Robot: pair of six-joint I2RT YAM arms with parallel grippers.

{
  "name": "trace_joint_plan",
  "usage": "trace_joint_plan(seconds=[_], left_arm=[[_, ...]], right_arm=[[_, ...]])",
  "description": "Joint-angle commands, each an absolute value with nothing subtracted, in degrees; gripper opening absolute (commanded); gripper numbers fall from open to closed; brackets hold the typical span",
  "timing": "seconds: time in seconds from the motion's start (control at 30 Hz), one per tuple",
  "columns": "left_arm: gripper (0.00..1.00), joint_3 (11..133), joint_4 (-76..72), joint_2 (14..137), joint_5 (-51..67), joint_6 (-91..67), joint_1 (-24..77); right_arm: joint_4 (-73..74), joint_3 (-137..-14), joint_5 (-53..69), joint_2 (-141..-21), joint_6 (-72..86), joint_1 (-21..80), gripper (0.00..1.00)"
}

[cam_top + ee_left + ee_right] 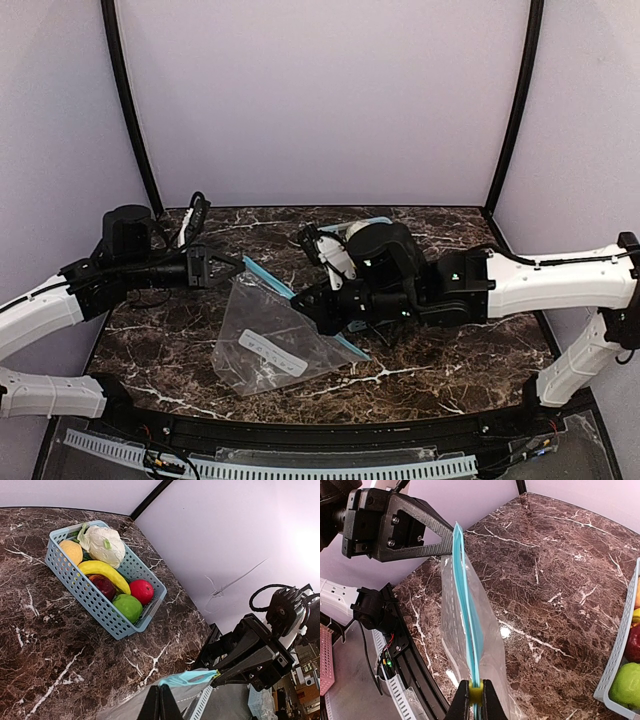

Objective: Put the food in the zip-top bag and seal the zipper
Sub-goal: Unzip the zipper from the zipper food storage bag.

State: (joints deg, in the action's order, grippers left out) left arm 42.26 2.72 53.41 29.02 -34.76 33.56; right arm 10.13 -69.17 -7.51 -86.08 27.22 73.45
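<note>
At about 9 o'clock on the bench (450, 350), the left gripper (240, 265) is closed tight on one end of the zipper (470, 625), pinching the teal strip at the bag's corner. From there the strip runs taut toward 4 o'clock, and the zip-top bag (262, 335) sags below it toward 6 o'clock, its clear crinkled body spread out with the white label (272, 352) facing up. Near the bench's middle, the right gripper (475, 695) has its fingers all but shut on the zipper's slider, partway along the strip, so the mouth edge is stretched between the two grippers, with the strip's two sides lying together along its length. Beyond the right arm, toward 12 o'clock, stands a light blue lattice basket (80, 587) holding the food: an orange (71, 551), a cauliflower (105, 544), a banana (102, 571), a dark red apple (103, 585), a red apple (142, 591) and a green apple (127, 606).
</note>
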Motion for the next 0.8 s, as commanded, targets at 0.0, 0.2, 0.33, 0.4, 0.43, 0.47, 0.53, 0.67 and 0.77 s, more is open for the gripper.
trace_joint_plan(seconds=[0.0,0.2,0.33,0.4,0.43,0.47,0.53,0.67,0.77], left_arm=[[0.01,42.4,3.8,52.4,23.7,-34.1,31.1],[0.01,43.6,4.7,52.6,23.5,-33.4,30.4],[0.01,44.2,5.0,52.7,23.4,-33.1,30.1],[0.01,44.5,5.3,52.8,23.4,-32.9,29.9],[0.01,44.7,5.4,52.8,23.4,-32.7,29.8],[0.01,45.0,5.7,52.9,23.4,-32.6,29.6],[0.01,45.3,6.0,52.9,23.3,-32.3,29.3],[0.01,46.1,6.5,53.0,23.3,-31.9,28.7],[0.01,46.7,6.5,53.3,23.5,-31.8,28.4]], right_arm=[[14.2,-67.4,-7.2,-83.9,28.3,73.5,0.0],[14.3,-66.6,-7.0,-83.8,28.9,73.4,0.0],[14.9,-66.3,-6.8,-83.9,29.0,73.5,0.0],[15.2,-66.2,-6.6,-83.9,29.1,73.5,0.0],[15.4,-66.1,-6.5,-83.9,29.2,73.5,0.0],[15.5,-66.0,-6.4,-83.9,29.2,73.4,0.0],[15.8,-65.6,-6.2,-83.7,29.3,73.4,0.0],[16.4,-64.8,-5.9,-83.2,29.6,73.4,0.0],[16.7,-64.3,-5.5,-83.1,29.8,73.5,0.0]])
